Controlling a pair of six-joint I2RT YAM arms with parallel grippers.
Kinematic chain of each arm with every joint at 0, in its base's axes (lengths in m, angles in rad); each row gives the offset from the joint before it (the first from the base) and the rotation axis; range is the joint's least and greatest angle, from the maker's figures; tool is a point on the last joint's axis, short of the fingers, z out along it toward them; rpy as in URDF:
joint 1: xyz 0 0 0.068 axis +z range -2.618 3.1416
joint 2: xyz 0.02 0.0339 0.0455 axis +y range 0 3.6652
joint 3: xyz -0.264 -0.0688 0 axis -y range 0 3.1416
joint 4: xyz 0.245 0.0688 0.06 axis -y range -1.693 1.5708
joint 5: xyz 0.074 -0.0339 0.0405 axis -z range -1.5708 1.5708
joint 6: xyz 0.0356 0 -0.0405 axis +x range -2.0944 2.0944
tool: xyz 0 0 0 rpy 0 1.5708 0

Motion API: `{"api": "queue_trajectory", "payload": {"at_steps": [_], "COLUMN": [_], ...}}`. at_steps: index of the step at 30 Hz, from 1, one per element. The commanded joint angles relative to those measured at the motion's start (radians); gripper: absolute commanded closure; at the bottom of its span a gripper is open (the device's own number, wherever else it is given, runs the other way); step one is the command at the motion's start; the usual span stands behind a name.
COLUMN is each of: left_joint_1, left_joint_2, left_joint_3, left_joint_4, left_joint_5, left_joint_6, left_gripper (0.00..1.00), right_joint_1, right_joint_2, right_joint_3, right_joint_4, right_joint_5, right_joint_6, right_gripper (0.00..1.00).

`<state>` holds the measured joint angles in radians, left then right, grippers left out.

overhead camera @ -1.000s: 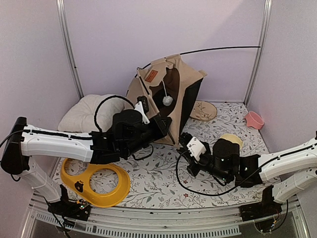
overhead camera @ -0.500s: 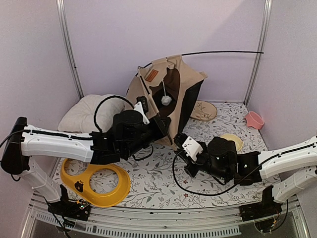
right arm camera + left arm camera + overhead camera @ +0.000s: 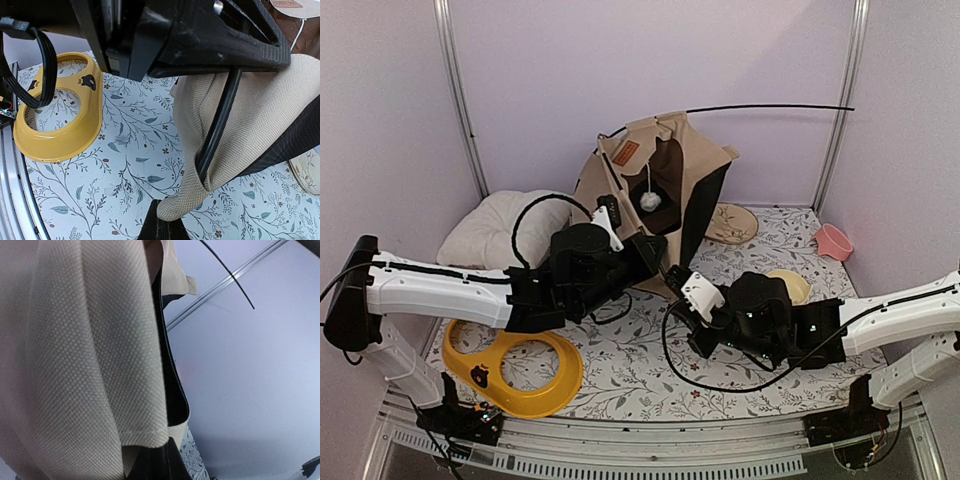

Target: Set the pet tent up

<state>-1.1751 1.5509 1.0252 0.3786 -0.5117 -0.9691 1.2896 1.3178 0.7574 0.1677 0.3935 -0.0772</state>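
From above, the pet tent (image 3: 608, 185) stands half raised and leaning at the back middle of the table (image 3: 650, 360). One thin black pole (image 3: 770, 106) springs out of its peak to the right, and the pom-pom (image 3: 650, 201) hangs in the arched doorway. The white pillow (image 3: 485, 235) lies to its left, and the yellow two-hole bowl tray (image 3: 560, 385) sits near the front. The left gripper (image 3: 653, 258) is pressed to the tent's lower front corner, with the right gripper (image 3: 675, 280) just beside it. In the left wrist view, beige canvas (image 3: 90, 365) fills the left half of the frame and folds down into the fingers. I judge these jaws to be clamped on the hem. In the right wrist view, a canvas corner (image 3: 175, 210) touches the dark fingertips, and those jaws are shut, perhaps gripping a thin bit of it. A black bar (image 3: 220, 120) runs into the fold above; it could be a pole or a finger. The tent should be light, its cloth limp and likely to slip or bunch, and its poles springy. The stitched hem or a pole is probably the surest hold, not the loose panel. Compared with a second ago, the right arm has moved left toward the tent corner, the pom-pom has swung slightly left, and the pole tip has shifted a little to the right and lower. The left arm has barely moved.
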Motion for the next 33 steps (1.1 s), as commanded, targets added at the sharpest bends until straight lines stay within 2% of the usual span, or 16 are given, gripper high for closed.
{"api": "queue_trajectory", "payload": {"at_steps": [1, 12, 22, 25, 33], "left_joint_1": [0.009, 0.014, 0.037, 0.049, 0.064], "left_joint_2": [0.051, 0.011, 0.032, 0.012, -0.045], "left_joint_3": [-0.037, -0.047, -0.045, -0.065, -0.076], "left_joint_4": [-0.05, -0.022, -0.036, 0.028, 0.051], "left_joint_5": [0.002, 0.098, 0.066, 0.062, 0.071], "left_joint_6": [0.037, 0.064, 0.046, 0.041, 0.018], "left_gripper": [1.0, 1.0, 1.0, 1.0, 1.0], "right_joint_1": [0.011, -0.029, 0.018, 0.026, 0.028], "right_joint_2": [-0.076, -0.115, -0.07, -0.054, -0.065], "right_joint_3": [0.082, 0.086, 0.16, 0.156, 0.118], "right_joint_4": [0.095, 0.021, -0.014, -0.026, -0.061], "right_joint_5": [-0.041, 0.046, 0.0, -0.013, 0.024], "right_joint_6": [0.011, 0.025, 0.0, 0.026, 0.071], "right_gripper": [1.0, 1.0, 1.0, 1.0, 1.0]}}
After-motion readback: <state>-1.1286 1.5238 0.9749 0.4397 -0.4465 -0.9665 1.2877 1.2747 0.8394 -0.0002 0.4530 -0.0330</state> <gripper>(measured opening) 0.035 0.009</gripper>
